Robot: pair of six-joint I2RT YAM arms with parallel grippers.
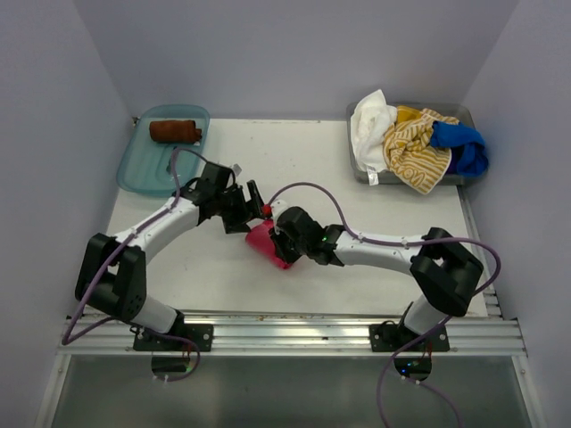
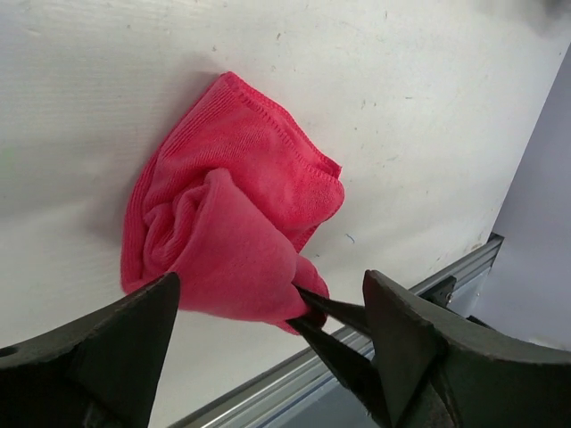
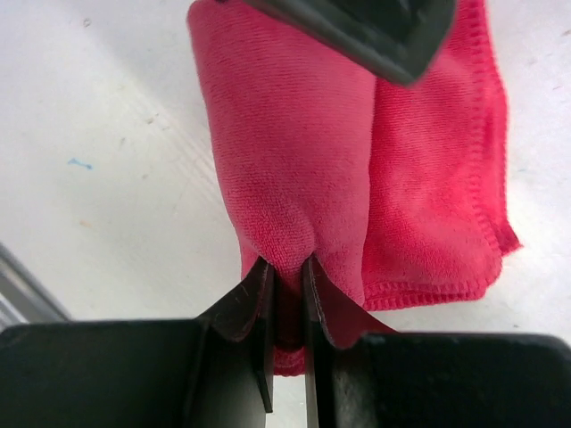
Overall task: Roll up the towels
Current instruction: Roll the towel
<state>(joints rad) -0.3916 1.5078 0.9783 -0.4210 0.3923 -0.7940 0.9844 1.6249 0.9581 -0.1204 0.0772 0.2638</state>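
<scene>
While both arms bend at the elbow and reach inward, their wrists meet over the middle of the desk (image 1: 401, 201). There the left fingers (image 1: 252, 203) stand wide apart with nothing between them, aimed at the pink towel (image 2: 241, 187) from just beside it. The right fingers (image 3: 257, 299) are almost closed, pinching a raised fold at 1 end of that towel. 1 left fingertip shows at the top of the right wrist view, over the cloth.

The pink towel lies mid-desk, a little toward the front rail (image 1: 294, 325), loosely rolled into a short, lumpy bundle with a stitched hem along 1 side. Bare white desk surrounds it, and walls close in on the left, right and back.

At the back left, a brown towel (image 1: 174, 131), rolled tight like a log, sits in a translucent teal tray (image 1: 143, 174). At the back right, a grey bin (image 1: 359, 165) holds a heap: a white towel (image 1: 370, 125), a striped towel (image 1: 415, 152) spilling over the front rim, and a blue towel (image 1: 464, 147). The pink cloth is soft and finely ribbed. The desk is matte and lightly scuffed.
</scene>
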